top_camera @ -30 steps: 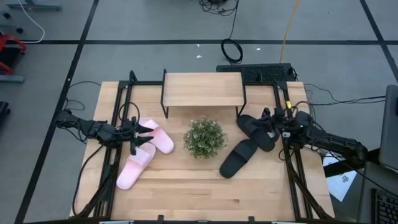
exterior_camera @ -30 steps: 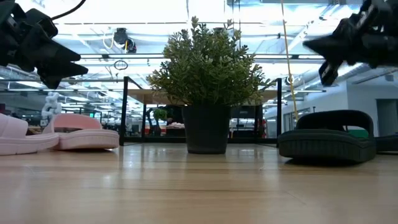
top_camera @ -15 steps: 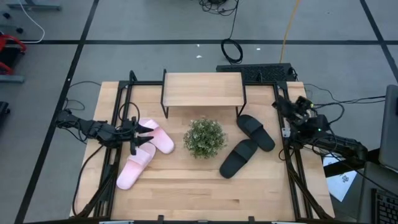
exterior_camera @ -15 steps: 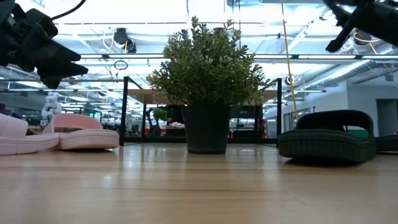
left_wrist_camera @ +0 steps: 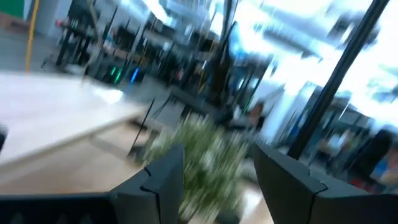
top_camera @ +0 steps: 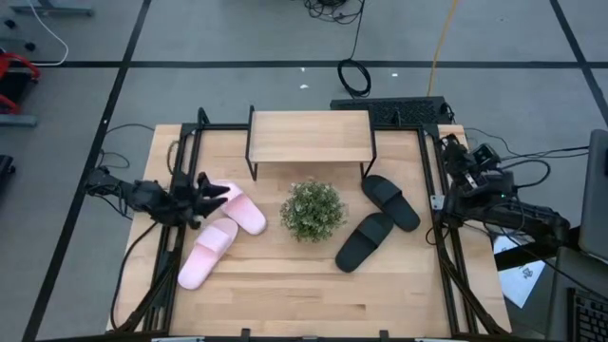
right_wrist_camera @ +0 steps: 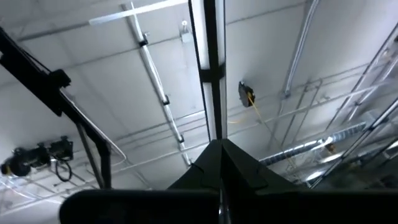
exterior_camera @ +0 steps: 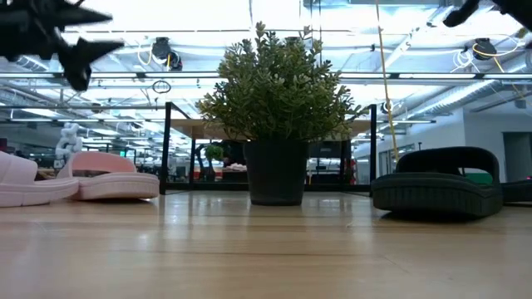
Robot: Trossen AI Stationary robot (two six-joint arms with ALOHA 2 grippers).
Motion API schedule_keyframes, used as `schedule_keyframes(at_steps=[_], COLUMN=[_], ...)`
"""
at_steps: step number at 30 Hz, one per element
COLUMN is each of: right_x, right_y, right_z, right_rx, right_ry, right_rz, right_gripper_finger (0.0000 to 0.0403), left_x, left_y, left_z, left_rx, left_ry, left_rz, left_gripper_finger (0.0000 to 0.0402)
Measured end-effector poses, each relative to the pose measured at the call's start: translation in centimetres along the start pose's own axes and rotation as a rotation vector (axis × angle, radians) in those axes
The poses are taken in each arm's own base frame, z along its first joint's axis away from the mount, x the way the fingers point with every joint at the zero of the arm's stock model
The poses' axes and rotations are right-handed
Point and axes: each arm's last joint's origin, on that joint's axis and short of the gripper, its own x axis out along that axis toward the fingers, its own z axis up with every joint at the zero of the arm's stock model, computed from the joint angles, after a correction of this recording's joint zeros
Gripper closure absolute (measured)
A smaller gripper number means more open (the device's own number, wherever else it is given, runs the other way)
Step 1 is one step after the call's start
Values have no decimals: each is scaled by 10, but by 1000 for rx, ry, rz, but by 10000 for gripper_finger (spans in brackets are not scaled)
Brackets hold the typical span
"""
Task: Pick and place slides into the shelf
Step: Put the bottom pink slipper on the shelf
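Two light pink slides [top_camera: 242, 211] [top_camera: 207, 253] lie sole-down at the table's left, and they show in the low view too [exterior_camera: 112, 184]. Two black slides [top_camera: 389, 201] [top_camera: 366, 240] lie sole-down at the right, both showing in the low view [exterior_camera: 439, 193]. The shelf [top_camera: 309, 138] stands on its thin legs at the far middle. My left gripper [top_camera: 217, 193] [left_wrist_camera: 217, 180] hovers open, about level, just left of the farther pink slide. My right gripper [top_camera: 446, 150] [right_wrist_camera: 221, 165] is shut, raised at the right edge and tipped up at the ceiling.
A potted green plant [top_camera: 312, 209] [exterior_camera: 278, 108] stands mid-table between the pink and black slides, just in front of the shelf. Black frame rails [top_camera: 180, 180] [top_camera: 439, 237] run along both sides of the table. Bare tabletop [top_camera: 304, 294] lies toward the near edge.
My right gripper, still shut, has risen from above the farther black slide and drawn back toward the table's right edge, tipping from level to steeply upward. My left gripper has tipped up to about level and risen a little. The slides have stayed in place.
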Motion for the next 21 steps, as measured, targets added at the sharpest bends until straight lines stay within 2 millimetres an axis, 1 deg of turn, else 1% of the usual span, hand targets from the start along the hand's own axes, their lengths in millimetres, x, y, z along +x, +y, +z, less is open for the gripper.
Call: schedule_keyframes(at_steps=[4,8,11,14,18,21], right_x=[16,26,27,27,28,29], right_y=[0,0,-1,-2,-3,-2], right_z=[2,4,4,4,1,1], right_rx=[-125,-216,-203,-140,-88,-95], right_ry=[2,-21,-44,-52,-28,-28], right_rz=[-34,-71,-106,-124,-100,-61], right_gripper_finger=[403,403,403,403,403,403], left_x=[-1,-5,-7,-9,-12,-14], left_y=[-6,-9,-10,-10,-10,-12], left_z=[17,30,35,41,49,58], left_rx=[-83,-166,-192,-185,-172,-142], left_ry=[-157,-278,-334,-400,-473,-498], left_rz=[-60,-110,-128,-111,-67,-49], left_gripper_finger=[213,213,213,213,213,213])
